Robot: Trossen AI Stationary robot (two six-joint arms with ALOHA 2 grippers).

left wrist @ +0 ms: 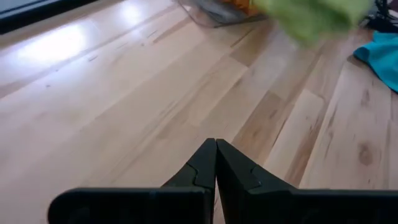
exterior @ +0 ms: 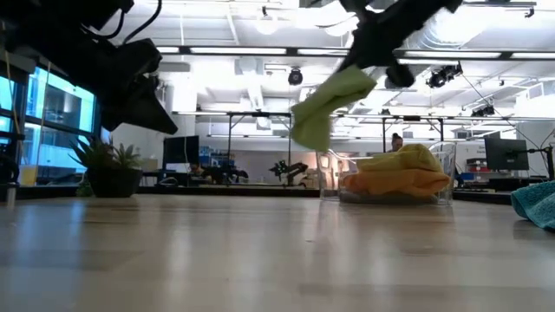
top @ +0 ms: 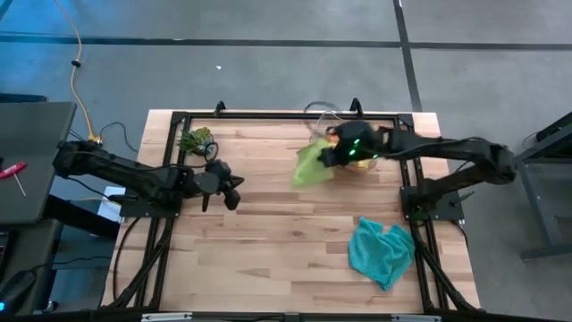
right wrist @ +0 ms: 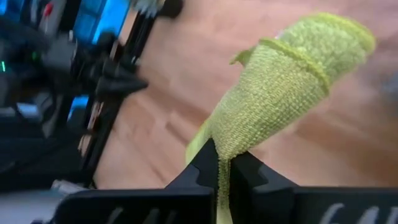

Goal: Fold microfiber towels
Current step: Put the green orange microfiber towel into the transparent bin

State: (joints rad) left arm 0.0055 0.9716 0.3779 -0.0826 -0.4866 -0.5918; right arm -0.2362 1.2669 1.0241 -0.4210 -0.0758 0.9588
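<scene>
My right gripper (right wrist: 219, 163) is shut on a lime green microfiber towel (right wrist: 283, 81), high over the table's far middle, just in front of the clear bin (top: 332, 118). In the low view that towel (exterior: 328, 108) hangs in the air. A yellow towel (exterior: 408, 160) and an orange one (exterior: 395, 184) lie heaped in the bin. A teal towel (top: 382, 251) lies crumpled on the table at the near right. My left gripper (left wrist: 216, 152) is shut on nothing, raised over the table's left half (top: 231, 191). My right gripper pinches a bunched part of the lime towel (right wrist: 225, 144) between its two fingertips, slanting down from the table's right side. Several layers seem gathered there. The towel (exterior: 312, 130) is lifted clear of the table and droops slack below the fingers.
A small green plant in a dark pot (top: 197, 140) stands at the far left. A black frame (top: 268, 116) runs along the table's far and side edges. Bare wood (top: 277, 241) lies between the arms and toward the near edge.
</scene>
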